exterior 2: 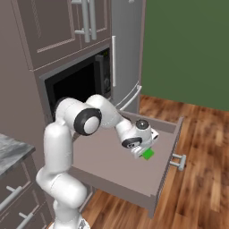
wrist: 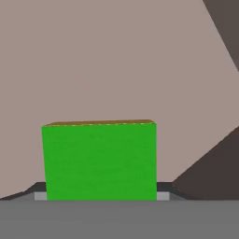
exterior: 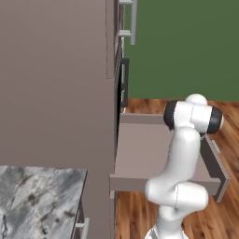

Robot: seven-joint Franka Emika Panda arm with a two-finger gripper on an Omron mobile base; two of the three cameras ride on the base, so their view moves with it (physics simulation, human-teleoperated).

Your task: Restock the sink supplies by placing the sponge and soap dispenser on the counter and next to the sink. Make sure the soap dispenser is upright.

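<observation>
Your jaws (exterior 2: 144, 154) sit down in the open mauve-brown drawer (exterior 2: 167, 147), clamped on the flat green sponge (wrist: 99, 161).

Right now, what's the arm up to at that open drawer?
The arm has reached down into the pulled-out drawer, and its gripper sits right over a green sponge inside. The hand view shows the sponge between the fingertips, low in the drawer. Whether it is gripped yet I cannot tell. The counter is off to the side.

open drawer (exterior 2: 134, 176) floor bare around green sponge (wrist: 99, 161), side walls close (front too)
</observation>
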